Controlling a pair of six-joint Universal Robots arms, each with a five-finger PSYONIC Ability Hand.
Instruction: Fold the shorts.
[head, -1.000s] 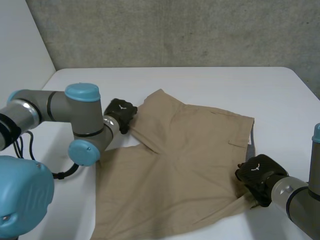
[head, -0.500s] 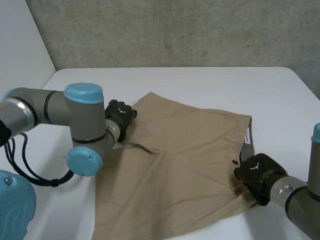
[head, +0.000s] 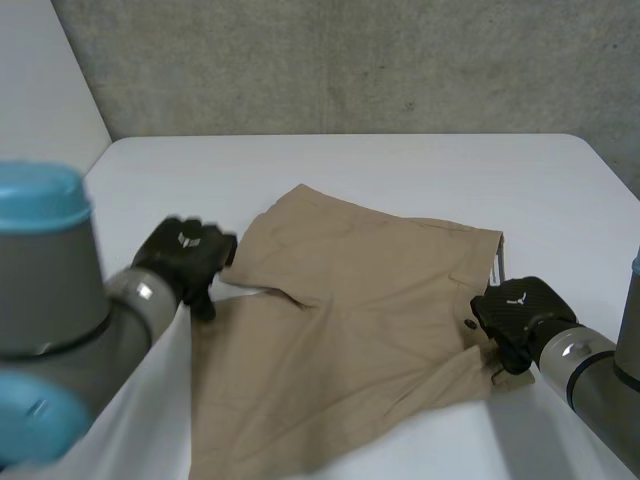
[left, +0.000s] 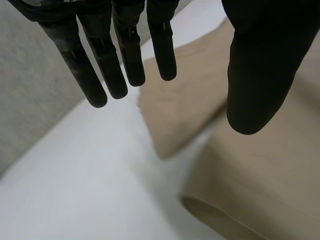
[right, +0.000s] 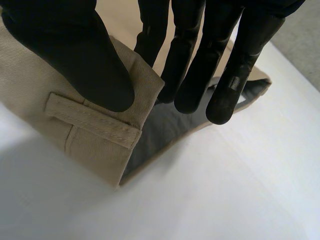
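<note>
Tan shorts (head: 370, 320) lie spread out on the white table (head: 400, 170), the two legs side by side. My left hand (head: 185, 262) hovers just off the shorts' left edge. In the left wrist view its fingers (left: 125, 50) hang straight, well apart from the thumb, with nothing between them; one leg's corner (left: 175, 115) lies below the fingertips. My right hand (head: 518, 312) is at the waistband end on the right. There its thumb (right: 70, 50) presses on top of the waistband (right: 95, 135) while the fingers (right: 200, 65) reach under it against the grey lining (right: 165, 130), pinching the cloth.
A grey concrete wall (head: 350, 60) runs behind the table's far edge. Bare white tabletop surrounds the shorts, widest at the far side and left. The left arm's grey and light-blue joint (head: 45, 320) stands close in front of the camera.
The left hand has let go of the shorts' leg and drawn back to the left and nearer me; that leg now lies flat. The right hand keeps its pinch on the waistband.
</note>
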